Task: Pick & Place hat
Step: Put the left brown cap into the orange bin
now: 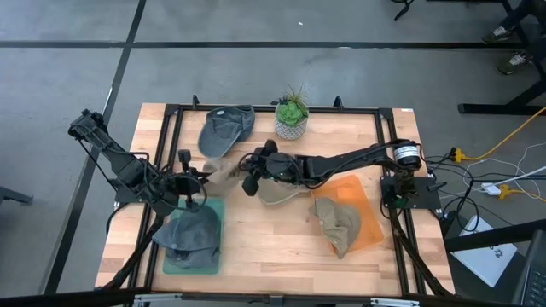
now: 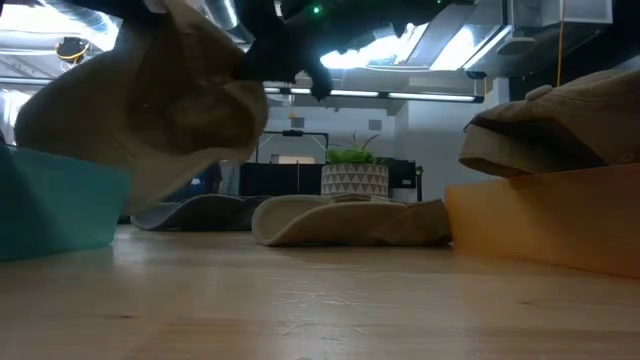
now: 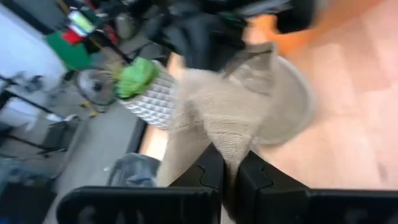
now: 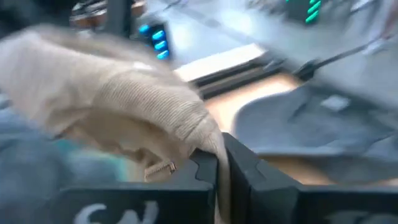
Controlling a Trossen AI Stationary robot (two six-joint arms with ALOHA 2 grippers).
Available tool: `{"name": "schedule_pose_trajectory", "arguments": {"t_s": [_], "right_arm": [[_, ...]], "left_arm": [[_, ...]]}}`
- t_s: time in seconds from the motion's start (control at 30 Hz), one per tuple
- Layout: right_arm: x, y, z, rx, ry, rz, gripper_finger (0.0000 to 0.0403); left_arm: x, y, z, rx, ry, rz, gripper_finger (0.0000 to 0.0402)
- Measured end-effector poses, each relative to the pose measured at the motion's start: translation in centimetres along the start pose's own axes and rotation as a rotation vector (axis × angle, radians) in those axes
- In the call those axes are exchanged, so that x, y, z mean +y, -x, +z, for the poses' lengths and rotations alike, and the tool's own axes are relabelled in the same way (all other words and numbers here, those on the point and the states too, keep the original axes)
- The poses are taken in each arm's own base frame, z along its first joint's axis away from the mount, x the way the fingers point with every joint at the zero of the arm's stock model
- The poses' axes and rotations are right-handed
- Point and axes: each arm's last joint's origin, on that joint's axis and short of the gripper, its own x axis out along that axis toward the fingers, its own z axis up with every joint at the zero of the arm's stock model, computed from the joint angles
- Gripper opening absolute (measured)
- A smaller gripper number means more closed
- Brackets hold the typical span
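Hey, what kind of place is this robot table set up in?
Probably a lab or workshop: a bare concrete floor with taped lines, loose cables beside the wooden table, and ceiling strip lights over equipment behind.

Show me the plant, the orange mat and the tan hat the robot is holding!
plant [image 1: 293,109], high view, green leaves.
orange mat [image 1: 368,223], high view, bare right edge.
tan hat [image 4: 118,102], right wrist view, ribbed crown.

This looks like a robotics lab or workshop: a wooden table [image 1: 264,239] in a black metal frame [image 1: 273,108] stands on a grey concrete floor [image 1: 256,51], with loose cables [image 1: 490,170] beside it and strip lights [image 2: 400,95] overhead.
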Motion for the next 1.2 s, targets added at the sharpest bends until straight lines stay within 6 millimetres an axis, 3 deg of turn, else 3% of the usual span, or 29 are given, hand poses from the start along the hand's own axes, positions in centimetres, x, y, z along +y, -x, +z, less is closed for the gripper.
{"name": "schedule_pose_trajectory", "arguments": {"t_s": [0.23, 0.43, 0.67, 0.87, 1.03, 1.2], "right_arm": [[0.6, 1.2, 2.2, -0.158, 0.167, -0.114, 0.0011], [0.4, 1.8, 3.2, -0.188, 0.249, -0.144, 0.0005], [0.3, 1.8, 3.2, -0.178, 0.302, -0.172, 0.0006], [0.9, 1.9, 3.0, -0.167, 0.376, -0.093, 0.0005], [1.4, 2.2, 2.9, -0.171, 0.385, -0.074, 0.0005], [1.7, 2.4, 2.8, -0.174, 0.386, -0.066, 0.0005]], "left_arm": [[-0.1, 0.0, 0.0, 0.005, 0.017, -0.025, 0.0022], [0.0, 0.2, 0.2, -0.009, 0.182, -0.085, 0.0061], [0.9, 1.0, 0.2, -0.026, 0.395, -0.159, 0.0116], [2.6, 1.4, 0.0, -0.078, 0.639, -0.046, 0.0161], [3.8, 0.6, -0.1, -0.037, 0.840, -0.036, 0.0194], [4.3, -1.0, -0.2, 0.046, 0.925, -0.020, 0.0219]]}}
